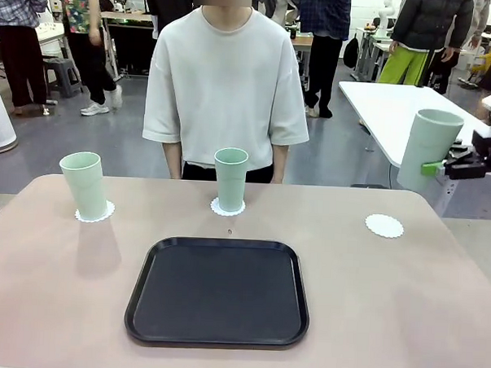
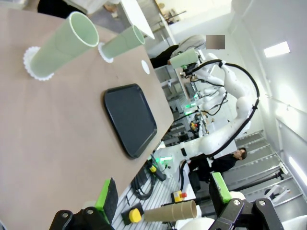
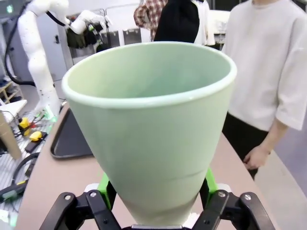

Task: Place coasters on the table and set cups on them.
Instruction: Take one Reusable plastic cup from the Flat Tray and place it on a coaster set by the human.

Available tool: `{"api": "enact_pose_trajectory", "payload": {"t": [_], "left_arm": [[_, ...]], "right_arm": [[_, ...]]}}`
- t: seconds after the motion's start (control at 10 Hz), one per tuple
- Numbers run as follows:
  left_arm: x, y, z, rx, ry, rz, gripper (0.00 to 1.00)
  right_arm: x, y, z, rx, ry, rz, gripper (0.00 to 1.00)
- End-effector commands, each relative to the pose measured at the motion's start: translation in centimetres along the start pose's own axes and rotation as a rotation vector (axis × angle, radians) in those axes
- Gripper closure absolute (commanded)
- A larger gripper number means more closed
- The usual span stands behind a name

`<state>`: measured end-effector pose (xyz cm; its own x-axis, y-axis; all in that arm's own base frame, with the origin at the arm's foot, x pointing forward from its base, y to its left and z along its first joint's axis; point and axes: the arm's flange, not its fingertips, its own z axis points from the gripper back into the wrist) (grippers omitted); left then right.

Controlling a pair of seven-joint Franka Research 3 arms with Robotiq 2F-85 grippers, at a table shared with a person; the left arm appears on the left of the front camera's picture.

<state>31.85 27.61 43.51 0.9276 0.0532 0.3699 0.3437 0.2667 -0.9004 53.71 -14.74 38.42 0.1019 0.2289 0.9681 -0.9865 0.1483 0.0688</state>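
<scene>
Busy workshop space lies behind the beige bench (image 1: 44,306) in the front view, with a person (image 1: 227,85) in a pale shirt standing at its far edge. Three coasters are already laid along the far side. The left coaster (image 1: 95,214) carries a cup (image 1: 84,184), and the middle coaster (image 1: 227,207) carries a second cup (image 1: 230,178). The right coaster (image 1: 384,226) is bare. Above and beyond it, at the right edge, the right gripper (image 1: 435,167) pinches the third cup (image 1: 429,149) by its lower part, well off the bench. A black tray (image 1: 219,291) lies near the robot's edge with nothing on it.

From the left wrist, the left gripper (image 2: 163,203) hangs back over the robot's side of the bench with its fingers spread and nothing between them. Farther off, the two placed cups (image 2: 67,45) (image 2: 122,42) stand on their coasters, the bare coaster (image 2: 145,66) lies past them, and the tray (image 2: 129,120) sits nearer.

From the right wrist, the third cup (image 3: 153,129) rises between the green pads (image 3: 104,184), clamped near its base, mouth up. The person's hand (image 3: 255,156) hangs at the bench edge beyond.

By my reading, two of three settings are finished. What remains is bringing the held cup down upright onto the bare right coaster and letting go.
</scene>
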Motion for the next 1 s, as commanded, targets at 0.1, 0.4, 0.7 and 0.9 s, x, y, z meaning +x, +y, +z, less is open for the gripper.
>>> {"api": "enact_pose_trajectory", "payload": {"t": [0.1,0.4,0.7,0.9], "left_arm": [[0.0,-0.2,0.1,-0.007,-0.006,-0.002,0.0],[0.0,-0.2,0.1,-0.007,-0.006,-0.002,0.0],[0.0,-0.2,0.1,-0.007,-0.006,-0.002,0.0],[0.0,-0.2,0.1,-0.007,-0.006,-0.002,0.0]], "right_arm": [[-5.2,-4.3,0.0,0.015,-0.033,-0.028,0.18],[-7.4,-4.6,-1.4,0.017,-0.023,-0.012,0.18],[-8.4,-4.7,-2.5,0.036,0.0,-0.013,0.18],[-9.3,-5.2,-3.0,0.017,0.0,-0.008,0.18]]}}
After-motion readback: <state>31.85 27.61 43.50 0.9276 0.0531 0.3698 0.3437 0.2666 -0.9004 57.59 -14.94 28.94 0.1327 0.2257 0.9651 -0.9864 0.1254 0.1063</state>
